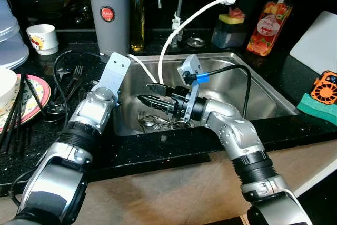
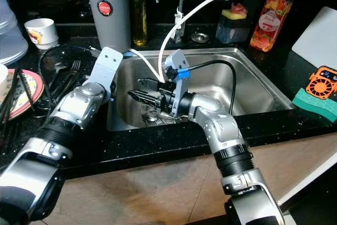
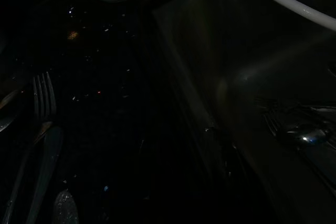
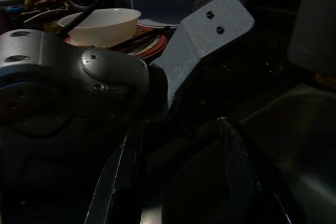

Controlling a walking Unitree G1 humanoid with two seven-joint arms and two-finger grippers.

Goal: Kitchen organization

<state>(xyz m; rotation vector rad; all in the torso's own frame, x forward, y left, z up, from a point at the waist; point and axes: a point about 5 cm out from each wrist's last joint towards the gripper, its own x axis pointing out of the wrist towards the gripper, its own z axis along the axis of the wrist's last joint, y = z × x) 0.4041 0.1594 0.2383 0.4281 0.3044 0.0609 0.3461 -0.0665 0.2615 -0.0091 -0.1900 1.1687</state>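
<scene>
Several spoons and forks point(image 1: 152, 122) lie piled on the floor of the steel sink point(image 1: 263, 85); one spoon point(image 3: 302, 132) glints in the left wrist view. My right gripper point(image 1: 147, 92) hangs over the sink above that pile, pointing towards the left wall, open with nothing between its fingers point(image 4: 121, 182). My left arm point(image 1: 100, 101) rests over the black counter at the sink's left edge, its grey wrist bracket point(image 1: 116, 72) raised and its gripper hidden behind the wrist. A fork point(image 1: 73, 75) lies on the counter just left of that arm, and the same fork point(image 3: 42, 95) appears in the left wrist view.
A grey jug point(image 1: 108, 11), oil bottle point(image 1: 137, 14), faucet point(image 1: 181, 3) with white hose point(image 1: 174, 35), sponge holder point(image 1: 230, 27) and soap bottle point(image 1: 268, 22) line the back. A plate with chopsticks point(image 1: 31, 96) and a cup point(image 1: 42, 38) stand left; a green sponge point(image 1: 316, 104) lies right.
</scene>
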